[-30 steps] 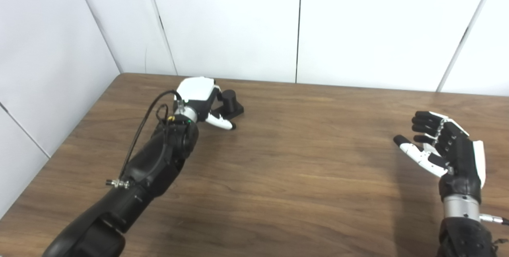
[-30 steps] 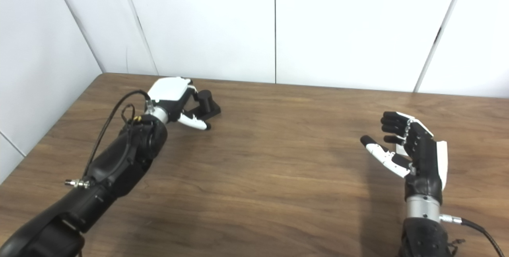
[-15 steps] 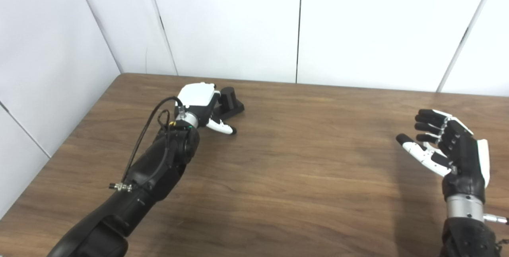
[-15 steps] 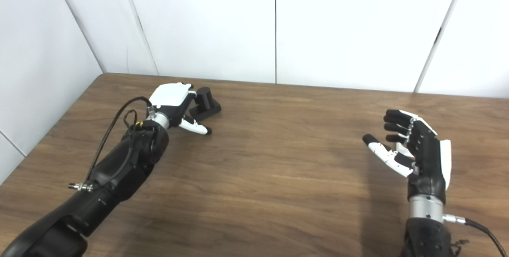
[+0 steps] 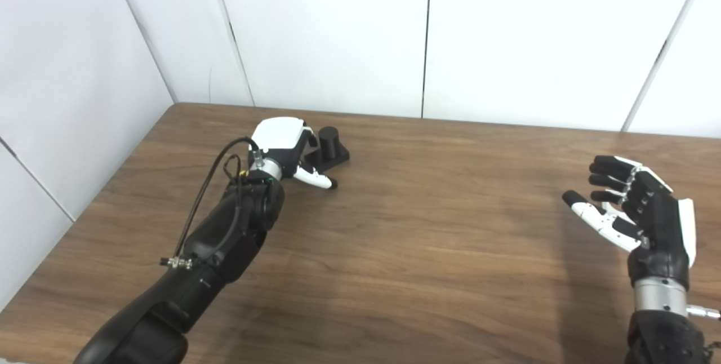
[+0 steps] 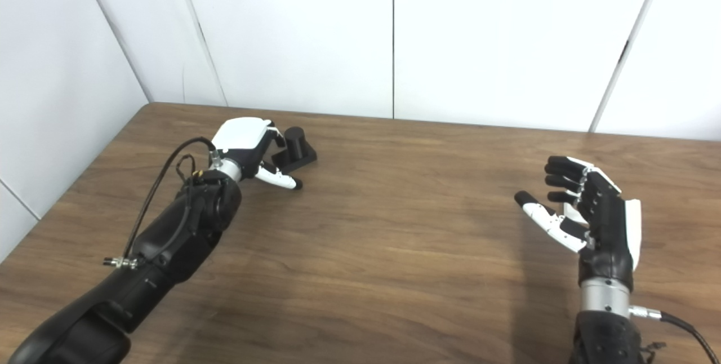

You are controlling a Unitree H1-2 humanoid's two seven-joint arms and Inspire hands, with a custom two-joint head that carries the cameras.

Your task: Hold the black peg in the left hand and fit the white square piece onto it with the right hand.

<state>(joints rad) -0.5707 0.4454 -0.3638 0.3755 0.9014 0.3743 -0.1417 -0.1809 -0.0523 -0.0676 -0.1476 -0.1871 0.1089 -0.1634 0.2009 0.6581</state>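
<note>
— While your left hand (image 5: pixel 284 147) reaches toward the table's (image 5: pixel 394 251) far left corner, where does the peg (image 5: pixel 329 147) stand?

— Upright on its flat black base, near the far edge, just right of that hand. Your fingers sit against the base's left side, with the thumb (image 5: pixel 318 178) stretched out along the wood in front of it.

— Are you gripping it?

— No; the hand is still open.

— And your right hand (image 6: pixel 591 214)?

— It hovers near the right edge, palm turned left, fingers spread and a little curled, holding the white piece. You see only part of it in either view.
</note>
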